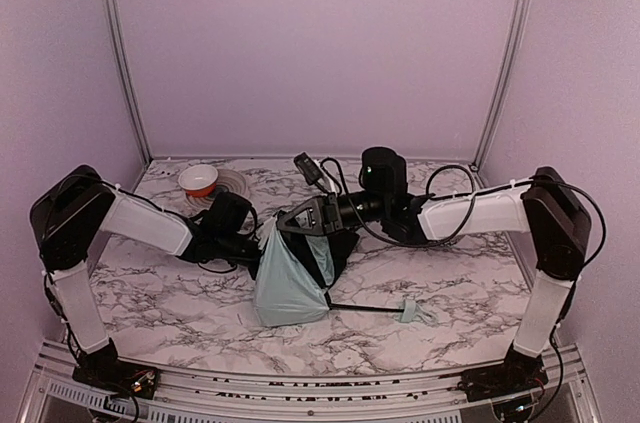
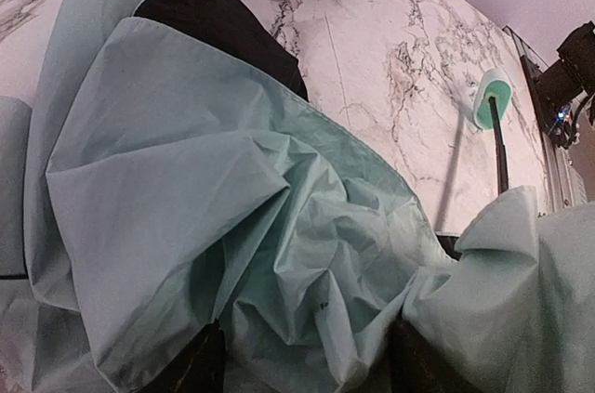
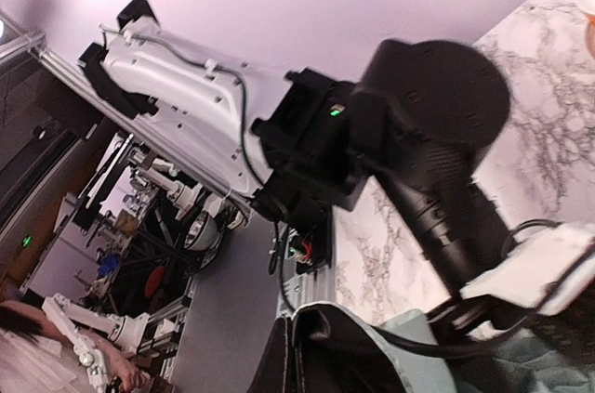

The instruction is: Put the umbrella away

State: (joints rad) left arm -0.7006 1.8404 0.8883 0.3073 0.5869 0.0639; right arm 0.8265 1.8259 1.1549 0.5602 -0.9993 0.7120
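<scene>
The umbrella lies mid-table, its pale mint canopy (image 1: pixel 285 288) bunched into a raised heap. Its slim black shaft (image 1: pixel 365 309) runs right to the small pale green handle (image 1: pixel 410 311). My right gripper (image 1: pixel 274 229) is shut on the canopy's top edge and holds it up; in the right wrist view the gripper (image 3: pixel 296 351) pinches a dark-lined fold of canopy (image 3: pixel 410 337). My left gripper (image 1: pixel 254 243) sits against the canopy's left side. In the left wrist view the gripper (image 2: pixel 302 347) stands open, with canopy (image 2: pixel 232 179) bunched between the fingers (image 2: pixel 191 370). The handle (image 2: pixel 493 96) shows far off.
An orange-and-white bowl (image 1: pixel 198 179) stands at the back left next to a round white dish (image 1: pixel 234 184). Loose black cables (image 1: pixel 340 178) trail behind the right arm. Purple walls and aluminium rails (image 1: pixel 118 43) close in the marble table (image 1: pixel 470 283).
</scene>
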